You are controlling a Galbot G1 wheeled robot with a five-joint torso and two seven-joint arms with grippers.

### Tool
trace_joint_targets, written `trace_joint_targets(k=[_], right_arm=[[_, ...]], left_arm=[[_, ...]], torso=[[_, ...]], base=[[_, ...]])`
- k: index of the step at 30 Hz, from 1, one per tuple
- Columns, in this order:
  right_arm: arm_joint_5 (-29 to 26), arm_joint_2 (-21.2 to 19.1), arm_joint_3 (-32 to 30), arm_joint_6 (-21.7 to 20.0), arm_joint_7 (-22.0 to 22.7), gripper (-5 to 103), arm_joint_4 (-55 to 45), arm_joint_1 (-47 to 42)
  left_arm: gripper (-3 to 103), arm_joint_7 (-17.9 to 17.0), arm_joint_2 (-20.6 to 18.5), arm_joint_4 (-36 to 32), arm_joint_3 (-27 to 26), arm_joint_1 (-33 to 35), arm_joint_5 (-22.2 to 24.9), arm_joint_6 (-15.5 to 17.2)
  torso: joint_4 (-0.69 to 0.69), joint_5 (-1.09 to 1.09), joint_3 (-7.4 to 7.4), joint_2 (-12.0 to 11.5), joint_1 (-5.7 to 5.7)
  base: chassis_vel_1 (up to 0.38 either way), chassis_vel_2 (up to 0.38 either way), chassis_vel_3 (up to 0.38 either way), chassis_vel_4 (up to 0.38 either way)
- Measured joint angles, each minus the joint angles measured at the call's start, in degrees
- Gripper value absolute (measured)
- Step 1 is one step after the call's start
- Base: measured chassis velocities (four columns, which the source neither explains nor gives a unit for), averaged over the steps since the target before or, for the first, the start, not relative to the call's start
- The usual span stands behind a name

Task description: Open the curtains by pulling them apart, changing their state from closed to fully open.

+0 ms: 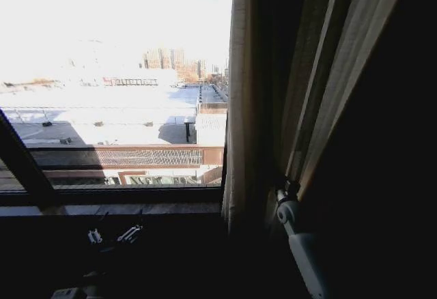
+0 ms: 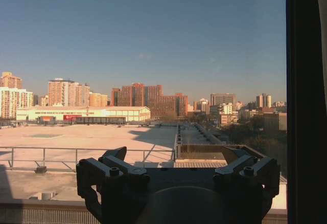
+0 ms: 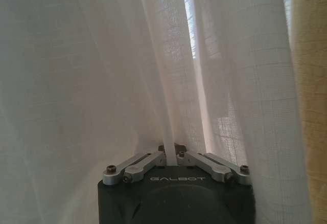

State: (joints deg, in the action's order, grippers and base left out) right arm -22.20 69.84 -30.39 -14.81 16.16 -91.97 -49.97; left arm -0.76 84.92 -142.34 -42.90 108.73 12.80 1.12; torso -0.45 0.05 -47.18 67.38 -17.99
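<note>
Daylight fills the bare window pane [image 1: 116, 87], with flat rooftops and distant tower blocks beyond it and a dark sill [image 1: 109, 209] along its lower edge.

1. Curtains: the tall, sheer, cream-white pleated fabric curtains [image 1: 240, 94] hang bunched at the pane's right edge. In the right wrist view the translucent folds [image 3: 76, 81] hang directly ahead of the fingers, and a strip of yellow-tan fabric [image 3: 311, 81] hangs at one edge.

2. Right gripper [image 3: 171, 155]: the 2 fingers are clenched on 1 narrow pleat of the curtains, which rises straight up from between the fingertips. In the head view the white right arm [image 1: 300, 244] reaches up into the gathered folds, and the fabric draws in to a pinch at the gripper [image 1: 290, 191].

3. Left gripper [image 2: 178, 170]: the fingers [image 2: 104, 170] are spread wide and released, with nothing between them. Ahead of them lies the glass and the city view; a dark vertical band [image 2: 304, 101] stands just beside 1 finger. In the head view this gripper [image 1: 113, 235] sits low, below the sill, well apart from the curtains.
</note>
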Motion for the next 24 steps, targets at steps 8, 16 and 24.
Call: trace_joint_targets(k=[8,16,24], right_arm=[[0.1,-1.2,-5.0,0.0,3.2,0,4.8,2.4],[0.1,-2.6,-8.3,-0.5,9.2,0,9.1,5.2],[-1.7,-3.9,-6.2,-2.2,7.1,14,1.6,0.8]], left_arm=[[100,0.0,0.0,0.2,-0.2,0.3,0.2,-0.9],[100,0.1,0.2,0.5,-0.4,0.5,0.5,-2.0],[100,0.2,0.4,0.9,-0.3,0.7,0.6,-3.0]], torso=[[0.01,-0.04,0.00,0.0,0.00],[0.00,-0.02,0.00,0.0,0.00],[0.00,-0.03,-0.01,0.0,0.00]], base=[[0.000,0.000,0.000,0.000],[0.000,0.000,0.000,0.000],[0.000,0.000,0.000,0.000]])
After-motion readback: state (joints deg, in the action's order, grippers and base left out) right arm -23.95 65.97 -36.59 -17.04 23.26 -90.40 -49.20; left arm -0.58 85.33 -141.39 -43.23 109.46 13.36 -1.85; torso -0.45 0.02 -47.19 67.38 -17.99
